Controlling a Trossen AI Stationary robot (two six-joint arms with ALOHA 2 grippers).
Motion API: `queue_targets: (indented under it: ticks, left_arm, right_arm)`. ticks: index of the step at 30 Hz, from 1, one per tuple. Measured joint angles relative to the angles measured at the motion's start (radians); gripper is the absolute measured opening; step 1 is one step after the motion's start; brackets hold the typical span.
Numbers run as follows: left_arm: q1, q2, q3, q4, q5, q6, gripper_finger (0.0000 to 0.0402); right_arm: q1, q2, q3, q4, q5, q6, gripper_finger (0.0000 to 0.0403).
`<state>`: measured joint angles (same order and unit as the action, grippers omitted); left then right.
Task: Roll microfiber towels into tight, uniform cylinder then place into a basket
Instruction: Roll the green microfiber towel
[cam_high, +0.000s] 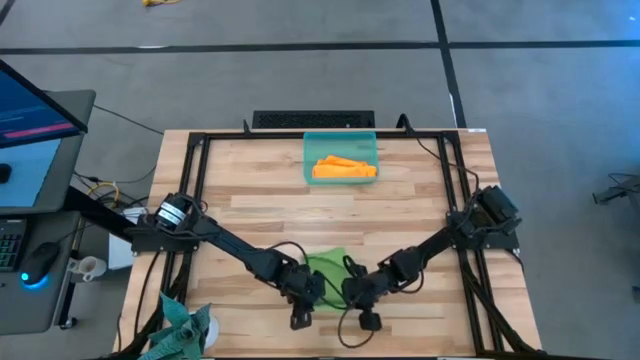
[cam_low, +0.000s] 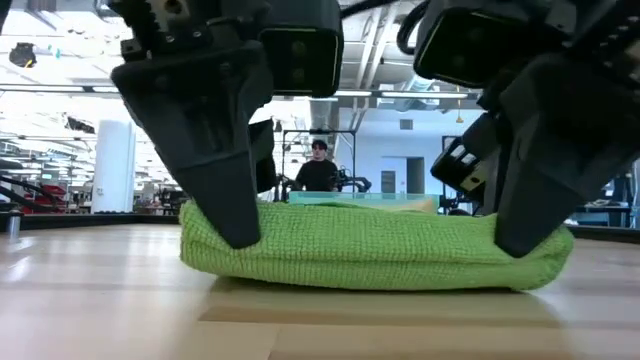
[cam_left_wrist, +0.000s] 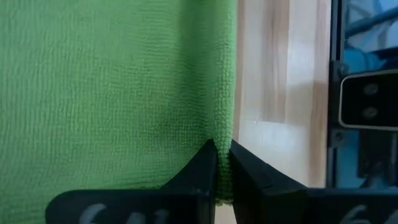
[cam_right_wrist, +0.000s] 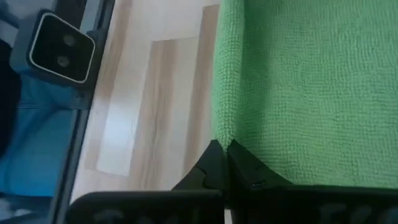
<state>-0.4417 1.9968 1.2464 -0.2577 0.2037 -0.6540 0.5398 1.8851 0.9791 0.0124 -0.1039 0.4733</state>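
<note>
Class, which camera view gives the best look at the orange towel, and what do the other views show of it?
The high view: looking straight down, it shows the orange towel lying inside the basket at the table's far side. In the low view the basket's side blocks it. Neither wrist view shows it; each sees only green cloth and table.

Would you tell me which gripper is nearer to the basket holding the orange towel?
Neither clearly: left gripper and right gripper both pinch the green towel at the near edge, across the table from the basket.
</note>
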Motion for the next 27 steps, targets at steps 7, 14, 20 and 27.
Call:
queue_targets:
  ticks: [7,14,20,27]
  left_arm:
    - [0.056,0.000,0.000,-0.011,0.101,-0.146,0.0017]
    - [0.077,-0.002,-0.001,-0.013,0.159,-0.276,0.0017]
    - [0.078,-0.002,-0.001,-0.010,0.140,-0.328,0.0017]
    - [0.079,-0.002,-0.001,-0.007,0.121,-0.321,0.0017]
  right_arm:
    - [-0.092,0.000,-0.001,-0.009,-0.188,0.141,0.0013]
    - [-0.182,-0.001,-0.002,-0.013,-0.329,0.221,0.0006]
    - [-0.256,-0.002,-0.001,-0.070,-0.340,0.268,0.0016]
    - [-0.307,0.000,0.000,-0.095,-0.393,0.329,0.0006]
